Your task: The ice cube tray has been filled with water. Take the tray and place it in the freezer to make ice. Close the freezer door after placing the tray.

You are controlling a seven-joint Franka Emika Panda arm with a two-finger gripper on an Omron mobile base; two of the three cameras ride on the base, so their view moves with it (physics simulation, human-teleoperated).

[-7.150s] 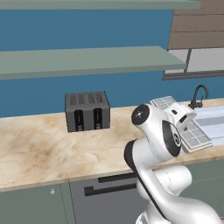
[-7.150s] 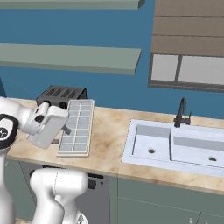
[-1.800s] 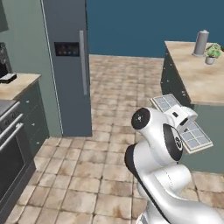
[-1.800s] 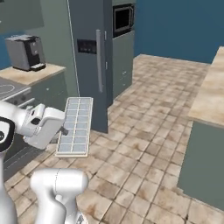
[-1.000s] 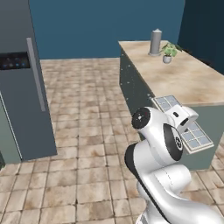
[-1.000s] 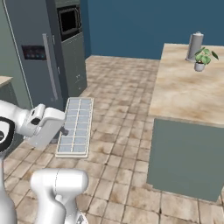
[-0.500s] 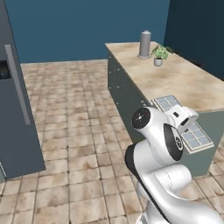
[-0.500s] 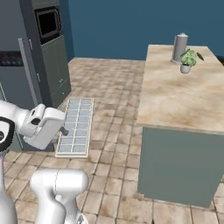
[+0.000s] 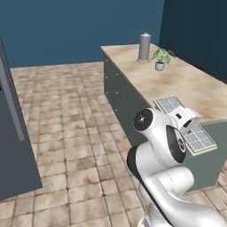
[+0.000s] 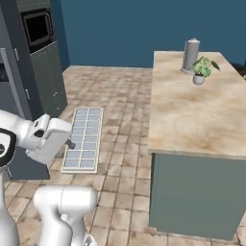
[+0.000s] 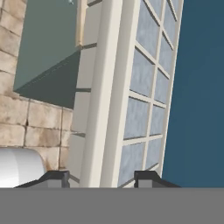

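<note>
Between the two dark finger tips of the gripper (image 11: 103, 177) runs the long edge of the tray (image 11: 131, 87); the jaws stand one on each side of it, clamped on the tray. Seen from the hand, the tray stretches away from the tips as a pale rim with grey-blue square cells beside it.

From the right base view the gripper (image 10: 72, 144) holds the tray (image 10: 84, 138) by the middle of one long side, and the tray lies flat in the air above the tiled floor (image 10: 120, 101), two cells wide, its long side pointing away from the base. From the left base view the tray (image 9: 186, 126) sticks out past the white arm, level, in front of the island's (image 9: 177, 82) near corner.

Beyond the tray stands the island (image 10: 192, 110), with a marbled beige top and grey-green sides. At its far end stand a grey canister (image 10: 190, 55) and, just beside it, a small potted plant (image 10: 202, 69). At the left edge of the right base view there is a dark cabinet with a black-windowed oven (image 10: 38, 26), and nearer, a dark door with a grey bar handle (image 10: 13, 84). That door's dark panel (image 9: 13, 146) and bar fill the left edge of the left base view. A blue wall (image 9: 80, 26) closes the room behind.
</note>
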